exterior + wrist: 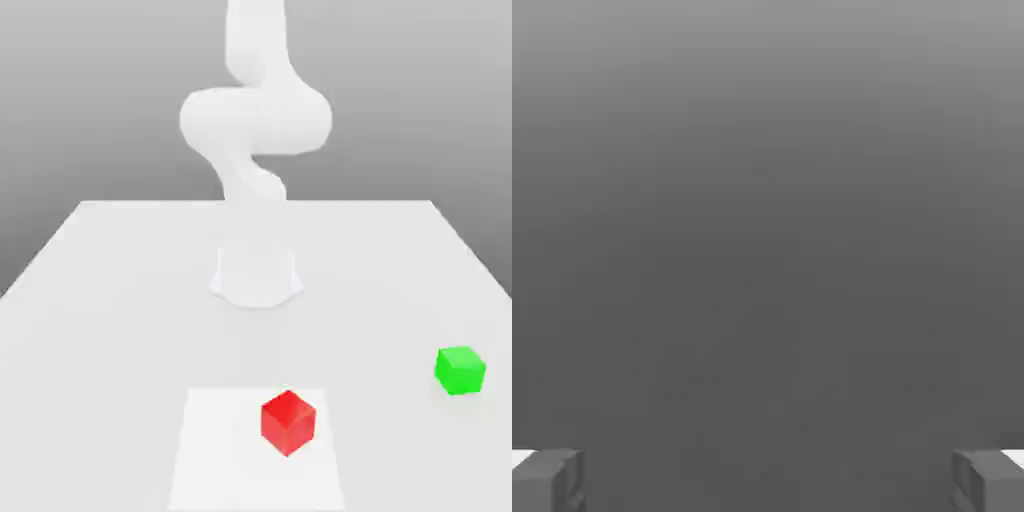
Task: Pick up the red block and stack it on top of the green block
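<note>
Grey, featureless backdrop surrounds a pale table [120, 270], on which the whole scene is laid out. Nearest the exterior camera, the red block [288, 421] is seen resting on a lighter square patch [215, 450] of the tabletop, turned so that one corner faces the viewer. Off toward the exterior view's right, well apart from it, the green block [460, 369] sits flat on the table with nothing on top.

Further out, the white arm [255, 120] is seen rising from its round base [256, 276] behind both cubes and leaving the frame upward. In the hand view the gripper [768, 480] is shown with its two fingertips [547, 480] at opposite edges of the picture, so the jaws are spread wide and nothing is held between them. Between the jaws only blank grey is visible; neither cube lies between or just beside them, so both are judged to be well away from the jaws.

Nothing of the task is judged to be done yet: the red cube is ungrasped and the green one bare. Every step remains: the jaws must be brought around the red cube and closed on it, then it must be lifted, carried over the green cube and set down squarely.
</note>
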`<state>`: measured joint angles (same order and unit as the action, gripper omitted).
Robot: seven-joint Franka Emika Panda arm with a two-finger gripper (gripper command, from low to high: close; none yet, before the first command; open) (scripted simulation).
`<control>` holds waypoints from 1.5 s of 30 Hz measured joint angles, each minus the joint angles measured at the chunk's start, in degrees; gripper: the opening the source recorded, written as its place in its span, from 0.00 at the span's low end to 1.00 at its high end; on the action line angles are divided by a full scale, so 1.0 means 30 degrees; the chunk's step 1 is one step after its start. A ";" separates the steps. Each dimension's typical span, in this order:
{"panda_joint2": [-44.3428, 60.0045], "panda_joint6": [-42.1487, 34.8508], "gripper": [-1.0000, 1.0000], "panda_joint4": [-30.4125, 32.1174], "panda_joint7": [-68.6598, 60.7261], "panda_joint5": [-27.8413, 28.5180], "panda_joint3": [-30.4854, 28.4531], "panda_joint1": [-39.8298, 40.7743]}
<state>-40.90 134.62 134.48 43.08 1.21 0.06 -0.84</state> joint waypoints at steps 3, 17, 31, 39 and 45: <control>0.2280 0.1286 0.50 0.1199 -0.1295 0.0496 -0.0063 -0.0384; 1.2004 0.6859 0.50 0.6408 -0.8402 0.0511 -0.0762 -0.2029; 1.8581 1.1864 0.00 0.6979 -1.0952 -0.0763 -0.0257 -0.2038; 1.5499 0.9239 0.00 0.7429 -1.0810 -0.0565 -0.0328 -0.2060; 1.3675 0.7280 0.00 0.7251 -0.8548 -0.0669 0.1839 -0.5566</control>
<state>0.13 156.46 156.23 17.44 -0.79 5.57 -17.54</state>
